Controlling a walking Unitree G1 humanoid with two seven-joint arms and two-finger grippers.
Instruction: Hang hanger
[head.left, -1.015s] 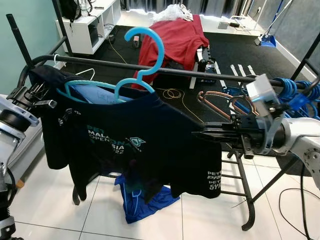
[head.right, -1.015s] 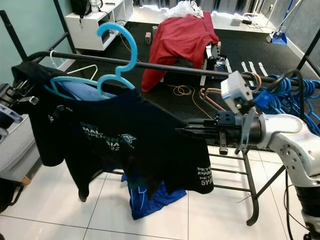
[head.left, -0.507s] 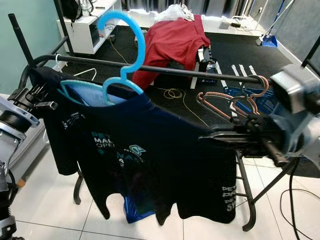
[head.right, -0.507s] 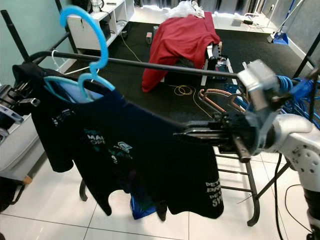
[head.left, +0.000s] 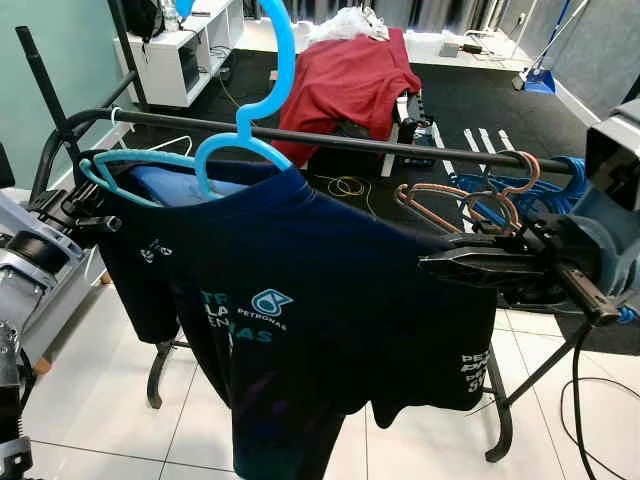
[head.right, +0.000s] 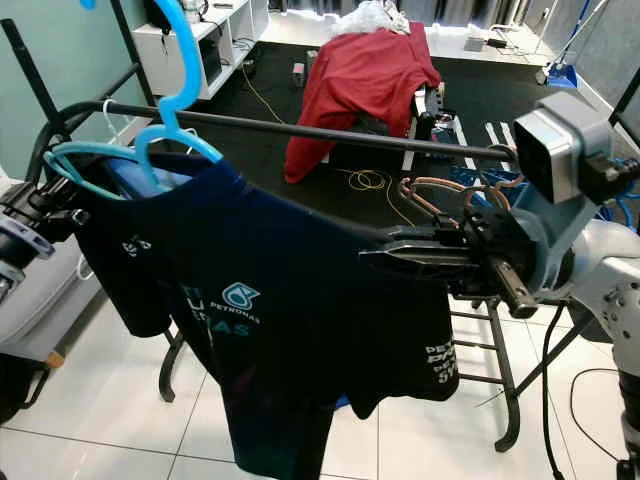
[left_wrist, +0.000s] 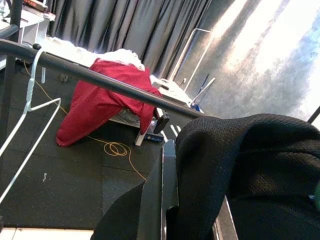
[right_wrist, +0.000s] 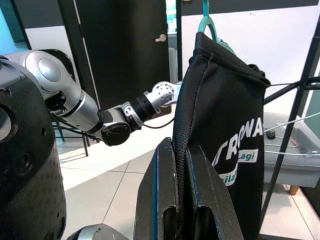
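We are holding a dark T-shirt (head.left: 300, 300) on a light blue hanger (head.left: 240, 140) between both arms, in front of the black rail (head.left: 400, 146) of a clothes rack. The right gripper (head.left: 440, 266) is clamping one shoulder of the shirt, its two fingers closed flat on the fabric edge, as the right wrist view shows. The left gripper (head.left: 85, 205) is pinching the other shoulder of the shirt, where the cloth is bunching over its fingers in the left wrist view.

The hanger's hook is standing high above the rail, tilted a little toward the room beyond. To hang it well, we are judging that both arms should keep the shirt taut and level so the hook stays upright, carry the hook over the rail between the white wire hanger (head.left: 165, 150) and the copper hangers (head.left: 470, 200), then lower evenly until the hook is bearing on the bar before either grip loosens. Slack on one side could swing the hook off line.

Containers: a white shelf unit (head.left: 185, 55) is standing at the back; its contents are too small to tell
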